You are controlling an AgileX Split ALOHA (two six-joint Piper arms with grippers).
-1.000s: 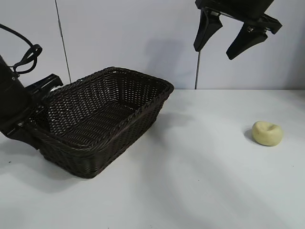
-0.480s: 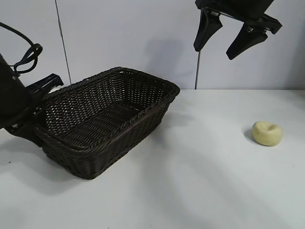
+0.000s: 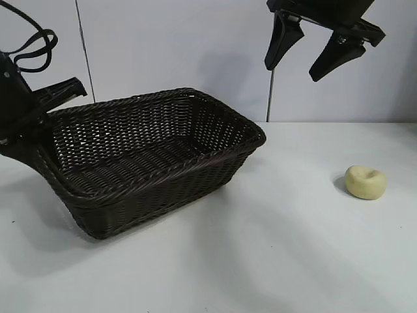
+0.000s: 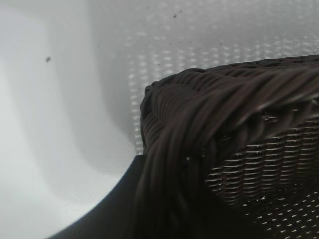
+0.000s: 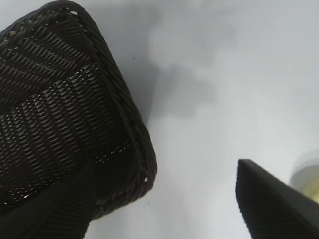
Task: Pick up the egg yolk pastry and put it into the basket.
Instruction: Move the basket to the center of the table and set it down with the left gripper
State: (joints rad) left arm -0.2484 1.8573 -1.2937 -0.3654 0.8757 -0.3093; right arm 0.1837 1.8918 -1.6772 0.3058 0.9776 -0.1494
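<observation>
Worktop: plain white surface carrying the basket and the pastry.
Basket: dark woven wicker with a braided rim, tilted, its far-left end raised off the worktop.
Left end effector: at the basket's raised left end, its fingers apparently pinching the rim; the left wrist view shows the braid right against it.
Right end effector: high above the worktop, up and to the right of the basket, fingers spread and holding nothing.
Egg yolk pastry: on the worktop well to the right of the basket, untouched.
Handling: likely light, soft and crumbly — squeeze gently.
Grasp: across the rounded sides, low down — not on the dimpled top.
</observation>
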